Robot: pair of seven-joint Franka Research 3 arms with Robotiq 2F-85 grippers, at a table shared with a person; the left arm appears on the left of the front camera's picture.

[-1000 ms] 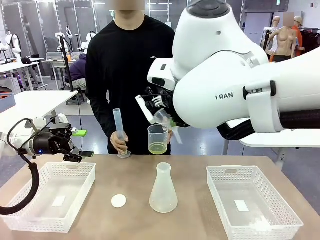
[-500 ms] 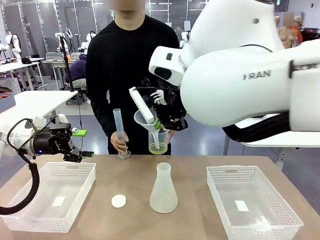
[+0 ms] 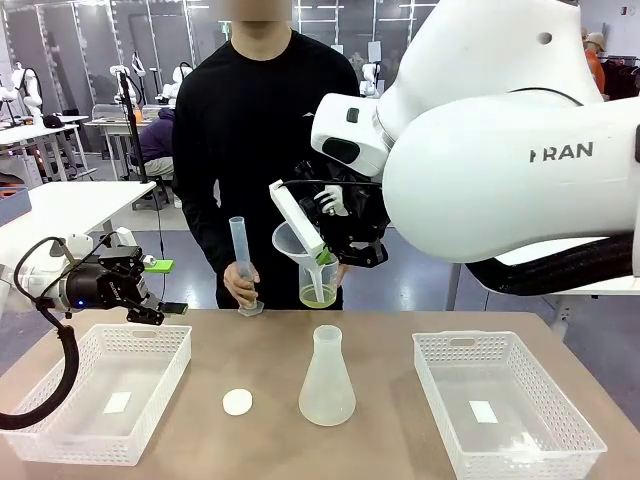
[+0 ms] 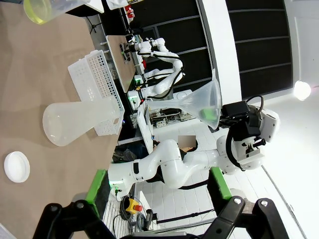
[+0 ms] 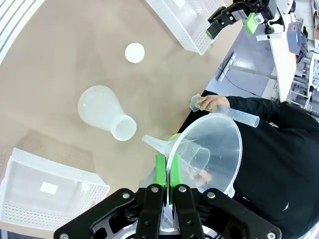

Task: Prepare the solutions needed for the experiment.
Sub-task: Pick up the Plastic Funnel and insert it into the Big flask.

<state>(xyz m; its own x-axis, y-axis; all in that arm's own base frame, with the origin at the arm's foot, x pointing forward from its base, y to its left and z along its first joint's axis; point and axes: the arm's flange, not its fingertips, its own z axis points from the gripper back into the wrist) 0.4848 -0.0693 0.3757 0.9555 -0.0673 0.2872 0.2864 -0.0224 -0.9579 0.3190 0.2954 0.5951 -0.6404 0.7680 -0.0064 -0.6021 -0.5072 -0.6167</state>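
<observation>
My right gripper point(image 3: 322, 256) hangs above the table's middle, shut on the rim of a clear funnel point(image 3: 296, 243) whose spout points down. In the right wrist view the green pads point(image 5: 160, 171) pinch the funnel point(image 5: 209, 144) rim. Behind the funnel the person holds a beaker with the pale yellow-green solutions point(image 3: 312, 296) in one hand and a graduated cylinder point(image 3: 240, 262) in the other. A frosted conical flask point(image 3: 327, 378) stands upright on the table below. My left gripper point(image 3: 150, 290) hovers open at the far left, its fingers point(image 4: 98, 185) wide apart.
A white basket point(image 3: 100, 400) sits at the left and another white basket point(image 3: 505, 405) at the right. A small white round cap point(image 3: 237, 402) lies left of the flask. The person stands at the table's far edge.
My right arm has swung and turned the funnel, which now hangs spout-down in front of the person's beaker. The left arm, the flask and the person's hands have stayed put.
</observation>
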